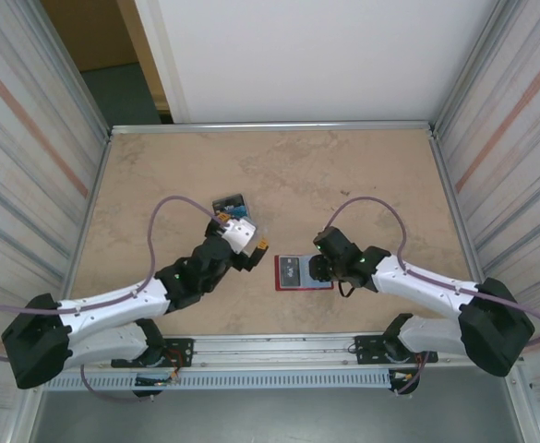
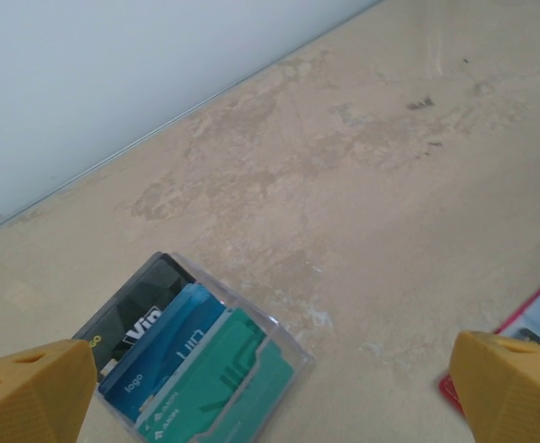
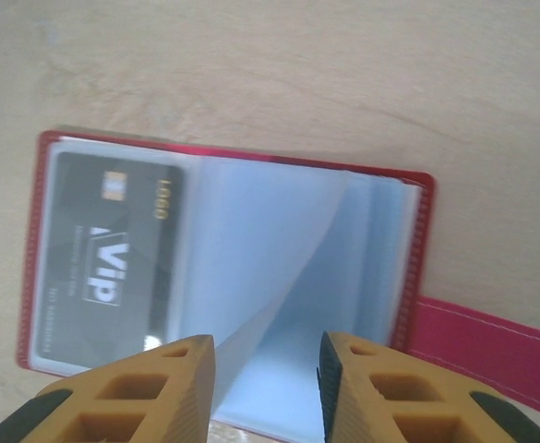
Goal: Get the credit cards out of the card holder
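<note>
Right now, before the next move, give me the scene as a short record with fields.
card holder: lies open on the table, red tab out to one side
in holder: one black Vip card in a clear pocket
taken out: pile of black, blue and teal cards, fanned, apart from the holder
left gripper: wide open, at the pile, holding nothing
right gripper: jaws parted, over the holder's pale sleeves, one leaf standing up near them
</note>
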